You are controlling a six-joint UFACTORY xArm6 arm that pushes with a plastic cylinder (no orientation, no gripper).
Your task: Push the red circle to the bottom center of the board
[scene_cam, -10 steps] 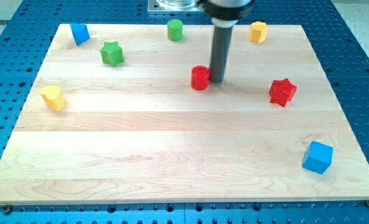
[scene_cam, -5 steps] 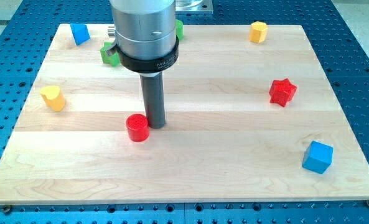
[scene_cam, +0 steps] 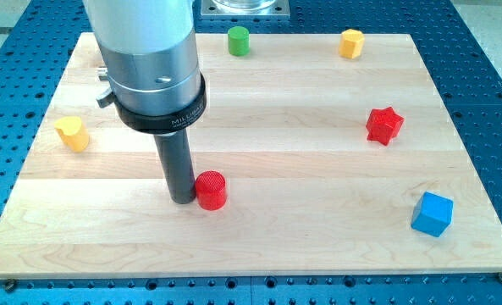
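Note:
The red circle [scene_cam: 211,190], a short red cylinder, stands on the wooden board [scene_cam: 318,186] left of centre in the lower half. My tip [scene_cam: 182,199] rests on the board just to the view's left of the red circle, touching it or nearly so. The arm's grey body rises over the upper left of the board and hides what lies behind it.
A red star [scene_cam: 384,124] is at the right. A blue cube [scene_cam: 432,213] is at the bottom right. A yellow block [scene_cam: 71,133] is at the left. A green cylinder [scene_cam: 238,40] and a yellow block [scene_cam: 351,42] are along the top edge.
The red circle went from the board's upper middle down to the left, then a little right. My tip moved from its right side to its left side. The arm now hides the green star and blue block.

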